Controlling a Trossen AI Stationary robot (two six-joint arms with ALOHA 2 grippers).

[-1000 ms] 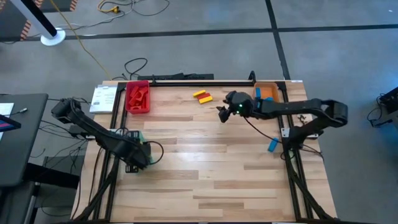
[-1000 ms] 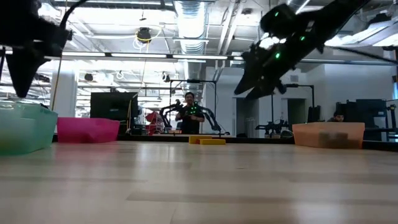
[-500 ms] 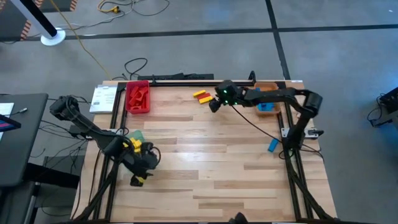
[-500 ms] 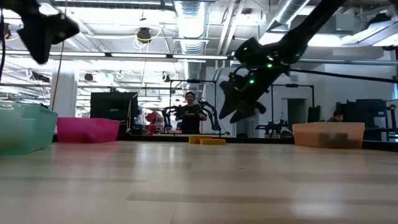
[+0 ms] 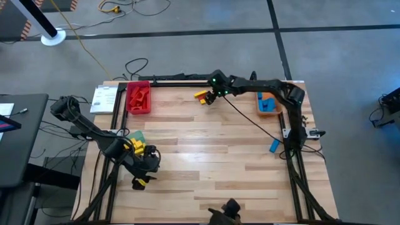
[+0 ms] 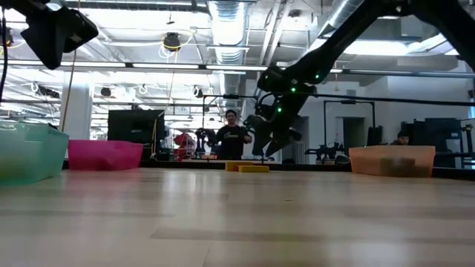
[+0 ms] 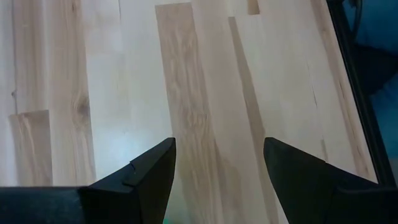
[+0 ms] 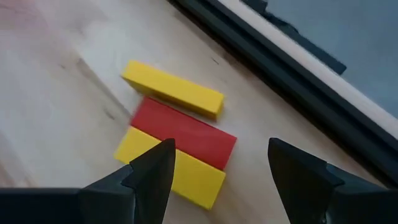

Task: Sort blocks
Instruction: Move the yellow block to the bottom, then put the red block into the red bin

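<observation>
Two yellow blocks and a red block lie side by side on the table near its far edge, seen as a cluster of blocks in the high view. My right gripper hovers open just above them, touching nothing. My left gripper is open over bare wood beside the green tray, which holds yellow blocks. A blue block lies flat near the right edge.
The red tray with red blocks sits at the far left and the orange tray with blue blocks at the far right. A small yellow patch is on the left gripper. A black rail runs along the far edge. A person stands beyond the table.
My right gripper has swung from beside the orange tray toward the table's left and far edge, ending over the yellow and red blocks. My left arm has drawn back off the green tray toward the near edge and risen, uncovering the yellow blocks, then stayed still.
</observation>
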